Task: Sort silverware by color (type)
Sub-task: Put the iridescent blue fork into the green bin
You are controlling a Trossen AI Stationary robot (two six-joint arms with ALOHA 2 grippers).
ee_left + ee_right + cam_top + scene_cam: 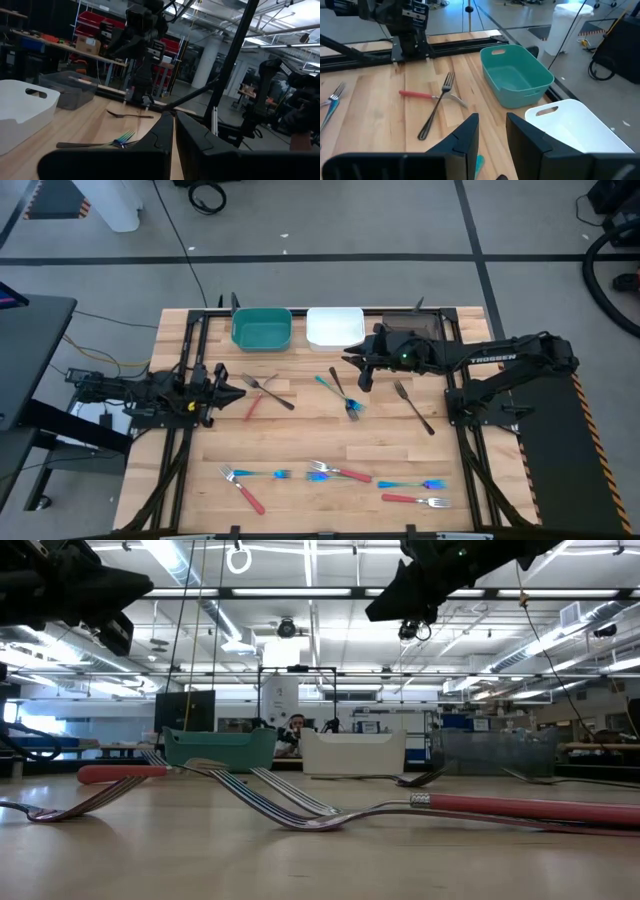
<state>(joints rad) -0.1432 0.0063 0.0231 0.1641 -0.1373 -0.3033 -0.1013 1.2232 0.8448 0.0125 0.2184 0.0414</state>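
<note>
Above table centre, hovering right gripper [362, 376] open and empty over crossed dark fork [339, 387] and teal fork [338, 395], risking grabbing both; left gripper [232, 393] nearly closed.

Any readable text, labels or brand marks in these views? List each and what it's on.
"TROSSEN": white lettering on the right arm, high view.
Boxes and signs on the room's shelves in the low and left wrist views: too small or blurred to read.
Forks, teal bin, white bin: no markings visible.
</note>
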